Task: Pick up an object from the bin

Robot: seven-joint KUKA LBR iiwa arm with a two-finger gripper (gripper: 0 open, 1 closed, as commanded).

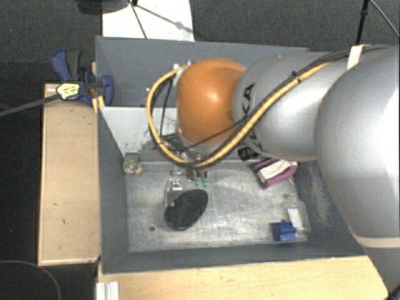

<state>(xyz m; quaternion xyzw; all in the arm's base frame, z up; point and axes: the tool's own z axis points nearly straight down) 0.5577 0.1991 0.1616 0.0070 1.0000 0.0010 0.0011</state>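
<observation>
Inside, the bin (244,220) holds a blue block (284,231) and a black oval pad (185,209) beneath the end effector (179,185), grip unclear

A black, oval, flattish object with a dull textured surface (185,209) lies flat on the floor of the grey metal bin (244,208). It sits left of centre, long axis slanting from near-left to far-right, under the gripper (175,190).

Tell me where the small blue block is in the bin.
In the camera view, the small blue block lies on the bin floor near the lower right corner, beside a small white piece and well right of the black oval pad.
</observation>
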